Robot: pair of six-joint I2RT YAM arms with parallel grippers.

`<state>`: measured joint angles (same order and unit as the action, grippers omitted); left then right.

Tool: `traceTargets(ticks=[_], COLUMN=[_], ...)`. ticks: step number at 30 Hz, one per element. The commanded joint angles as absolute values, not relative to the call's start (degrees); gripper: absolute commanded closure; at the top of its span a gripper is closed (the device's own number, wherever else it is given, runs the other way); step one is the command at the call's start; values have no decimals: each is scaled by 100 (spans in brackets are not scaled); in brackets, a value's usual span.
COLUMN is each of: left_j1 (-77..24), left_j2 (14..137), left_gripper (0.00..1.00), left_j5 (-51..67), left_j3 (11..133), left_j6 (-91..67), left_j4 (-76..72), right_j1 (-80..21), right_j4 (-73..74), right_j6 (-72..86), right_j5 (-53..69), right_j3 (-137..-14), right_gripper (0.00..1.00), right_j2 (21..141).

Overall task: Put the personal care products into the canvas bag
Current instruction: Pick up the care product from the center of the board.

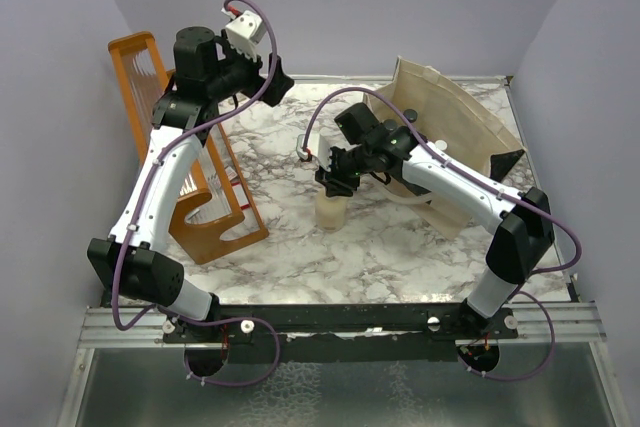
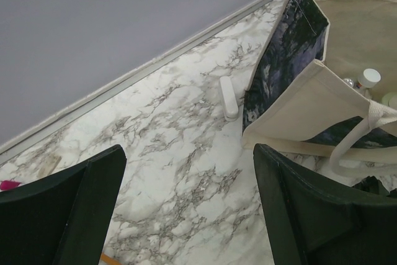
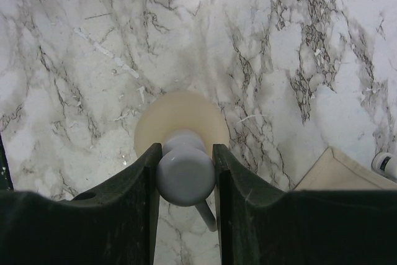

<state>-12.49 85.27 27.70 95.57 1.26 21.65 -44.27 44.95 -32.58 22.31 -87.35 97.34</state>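
Right gripper (image 3: 185, 161) is clamped on the grey pump head of the beige pump bottle (image 3: 180, 116), jaws on either side of the head, not on the body. The bottle stands upright on the tabletop (image 1: 370, 247), just left of the canvas bag (image 1: 455, 112) on its near side, so not yet bagged. At least one white-capped bottle (image 2: 370, 77) sits inside the bag. A small white item (image 2: 228, 96) lies against the bag's dark patterned side; can't tell what it is. Left gripper (image 2: 189, 150) hangs left of the bag toward the back wall, jaws wide apart, holding nothing. Main risk, judged from the grip: the hold is on the rounded head only, so on lift the body could swing or the head slip out, dropping the bottle short of the bag. Second: the bag is soft cloth, with a loop handle hanging by its mouth. A low approach could catch the bottle base on the rim or handle and push the bag away or fold the opening closed. Nothing is bracing the bag.
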Motion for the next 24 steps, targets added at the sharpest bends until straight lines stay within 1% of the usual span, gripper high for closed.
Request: traceTargets(ticks=[1,8,13,24], left_j1=[-1277,-1286,-1299,-1318], left_j2=[8326,8333,8339,8358], left_gripper=[14,14,14,14], left_j5=[2940,2944,2949,2889], left_j3=[9479,9470,9457,9478], left_j6=[220,246,263,337], left_j4=[2127,2143,2142,2158], right_j1=[-4465,-4472,-4468,-4464], right_j4=[4052,4051,4083,4353], right_j6=[-3226,-3225,-3239,-3343], right_j5=[2355,2372,2444,2373], right_j3=[-8776,-8763,-8786,-9228], right_gripper=[91,92,99,99], right_j2=[9370,9375,9341,9114])
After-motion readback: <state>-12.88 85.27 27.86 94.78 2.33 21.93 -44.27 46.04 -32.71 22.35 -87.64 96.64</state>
